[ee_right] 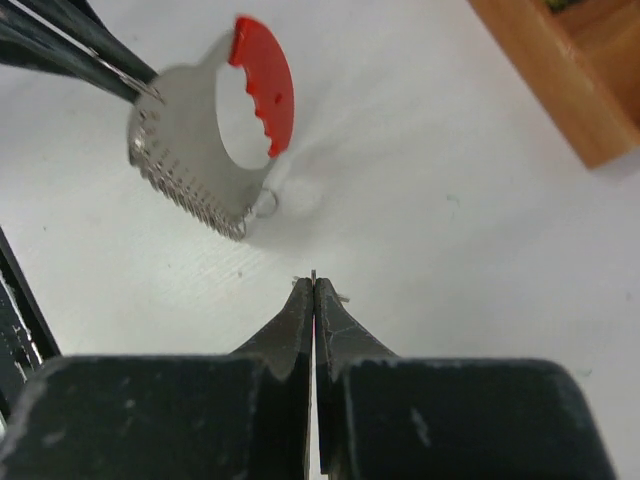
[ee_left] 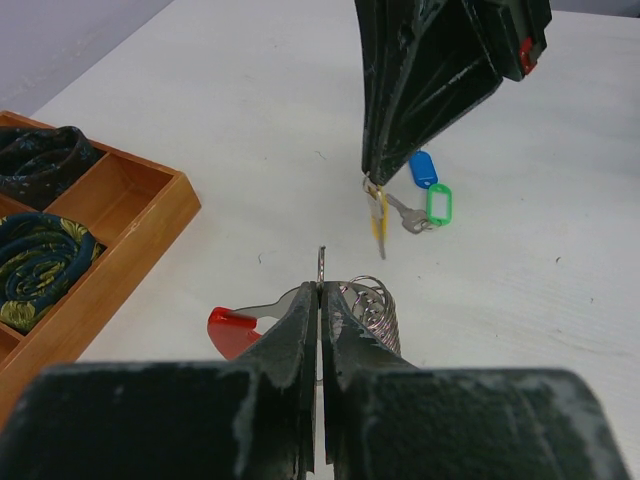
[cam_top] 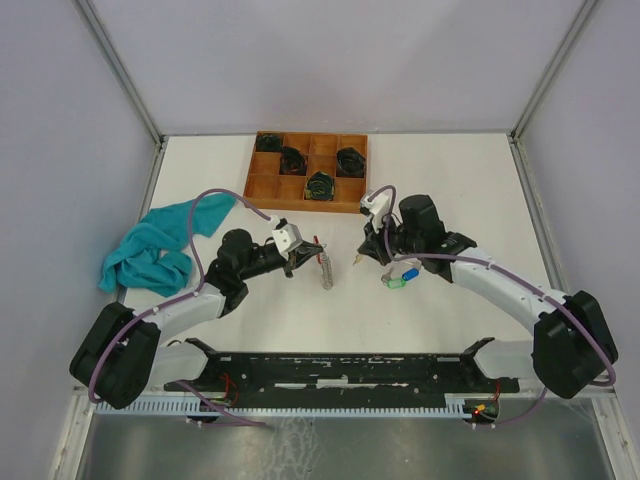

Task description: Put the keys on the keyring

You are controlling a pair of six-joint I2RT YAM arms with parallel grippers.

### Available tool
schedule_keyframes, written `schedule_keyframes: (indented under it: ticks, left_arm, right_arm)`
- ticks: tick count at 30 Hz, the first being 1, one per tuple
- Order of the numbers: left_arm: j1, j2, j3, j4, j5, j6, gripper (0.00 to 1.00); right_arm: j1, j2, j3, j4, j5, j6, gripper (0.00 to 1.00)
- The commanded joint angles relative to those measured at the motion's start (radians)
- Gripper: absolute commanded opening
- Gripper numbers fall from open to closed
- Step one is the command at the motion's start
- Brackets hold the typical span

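Closest in, the left gripper (ee_left: pixel 321 292) is pinched shut on the thin metal plate of the keyring (ee_left: pixel 368 302). The plate stands on edge, with its red grip to one side and its wire coil turned toward the other arm. It is probably held this way to steady the coil so a key can be threaded on. It looks slightly raised off the tabletop (ee_left: pixel 250 120), though that is hard to confirm.

Just beyond, the right gripper (ee_left: pixel 372 178) is closed on the yellow key (ee_left: pixel 379 218), which dangles from its tip near the coil but apart from it. This reads as the approach before threading, so the first key is not yet on.

Behind the hanging key, the blue key (ee_left: pixel 423 168) and green key (ee_left: pixel 439 203) lie together on the tabletop, waiting their turn.

Farther back, a wooden tray (cam_top: pixel 262 187) holds black bundles (cam_top: pixel 319 185), well apart from the work, and a teal cloth (cam_top: pixel 150 250) lies off to the left.
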Motion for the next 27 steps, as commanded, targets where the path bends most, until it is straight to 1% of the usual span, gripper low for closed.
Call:
schedule_keyframes:
  ticks: [1,4,6,10,16,19,22,25,27]
  left_arm:
    - [0.007,-0.030,0.008,0.060,-0.003,-0.008,0.03]
    - [0.007,-0.030,0.007,0.057,-0.004,-0.008,0.03]
    - [0.007,-0.027,0.009,0.058,-0.004,-0.006,0.03]
    - [0.006,-0.025,0.009,0.054,-0.006,-0.005,0.03]
    - [0.006,-0.026,0.007,0.054,-0.010,-0.003,0.03]
    - [0.006,-0.026,0.004,0.053,-0.015,-0.001,0.03]
    - [0.006,-0.031,0.001,0.055,-0.020,0.003,0.03]
    - [0.007,-0.033,-0.006,0.065,-0.026,0.003,0.03]
    - [0.006,-0.035,-0.008,0.068,-0.029,0.003,0.03]
  right_arm:
    - [0.028,-0.022,0.054,-0.228,0.237,0.147,0.01]
    - [0.060,0.021,0.072,-0.318,0.318,0.179,0.01]
    - [0.081,0.052,0.074,-0.324,0.359,0.207,0.01]
    - [0.127,0.127,0.056,-0.240,0.444,0.259,0.01]
    - [0.187,0.260,0.039,-0.059,0.580,0.269,0.01]
    - [0.198,0.315,0.018,0.053,0.611,0.269,0.01]
    - [0.206,0.358,0.010,0.113,0.625,0.271,0.01]
    - [0.210,0.386,-0.002,0.150,0.632,0.273,0.02]
    - [0.212,0.396,-0.004,0.142,0.634,0.281,0.04]
